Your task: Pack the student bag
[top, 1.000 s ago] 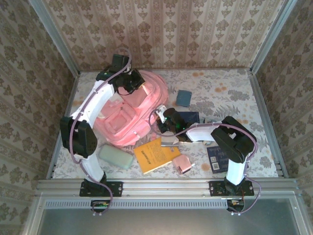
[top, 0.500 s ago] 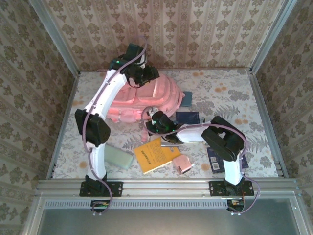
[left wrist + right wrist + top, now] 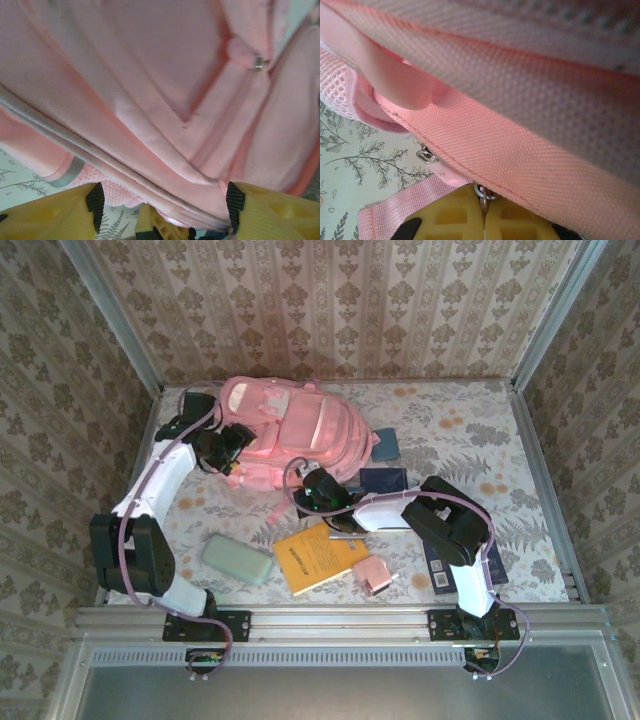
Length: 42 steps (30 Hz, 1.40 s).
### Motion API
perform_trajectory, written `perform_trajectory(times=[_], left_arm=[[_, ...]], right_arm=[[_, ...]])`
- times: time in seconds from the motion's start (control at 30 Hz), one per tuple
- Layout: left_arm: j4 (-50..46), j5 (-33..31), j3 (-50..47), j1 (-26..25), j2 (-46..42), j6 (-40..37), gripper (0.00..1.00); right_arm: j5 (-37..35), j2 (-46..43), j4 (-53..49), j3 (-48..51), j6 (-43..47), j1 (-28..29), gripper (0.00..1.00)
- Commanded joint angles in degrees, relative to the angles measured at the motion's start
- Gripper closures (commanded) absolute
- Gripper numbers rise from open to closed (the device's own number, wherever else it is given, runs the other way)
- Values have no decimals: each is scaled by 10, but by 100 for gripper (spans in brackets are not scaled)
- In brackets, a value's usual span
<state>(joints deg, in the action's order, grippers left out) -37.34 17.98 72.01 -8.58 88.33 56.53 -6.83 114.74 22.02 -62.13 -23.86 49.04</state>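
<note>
Student bag (image 3: pixel 300 430) anchored at one point, items not yet loaded.
The bag lies toward the far left of the tabletop (image 3: pixel 455 440). The right hand (image 3: pixel 310 490) is clamped tight on a metal ring (image 3: pixel 480 191) by a strap, apparently to pin the bag's near edge. The left hand (image 3: pixel 237 443) sits at the bag's left side, jaws apart and gripping nothing, probably positioned for a fresh hold.

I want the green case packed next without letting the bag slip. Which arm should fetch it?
Left: its fingers stand open and free, on the green case's side; the right fingers are shut on the student bag's near edge.
</note>
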Motion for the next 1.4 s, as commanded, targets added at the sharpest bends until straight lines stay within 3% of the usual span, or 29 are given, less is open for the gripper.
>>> perform_trajectory(times=[0.0,0.2,0.33,0.6,1.0,1.37], left_arm=[[47,7,-7,5,16,34,31],[77,-12,5,8,44,53,31],[79,-34,5,8,56,62,37],[59,-80,22,11,71,62,73],[42,-90,14,47,86,64,72],[31,-100,25,77,97,52,72]], right_arm=[[5,9,9,-20,-2,2,100],[9,5,11,-18,3,4,100],[7,1,6,-17,4,3,100],[-27,-20,-24,1,17,3,100],[-80,-52,-90,25,52,-5,100],[-64,-98,-127,47,102,-32,100]])
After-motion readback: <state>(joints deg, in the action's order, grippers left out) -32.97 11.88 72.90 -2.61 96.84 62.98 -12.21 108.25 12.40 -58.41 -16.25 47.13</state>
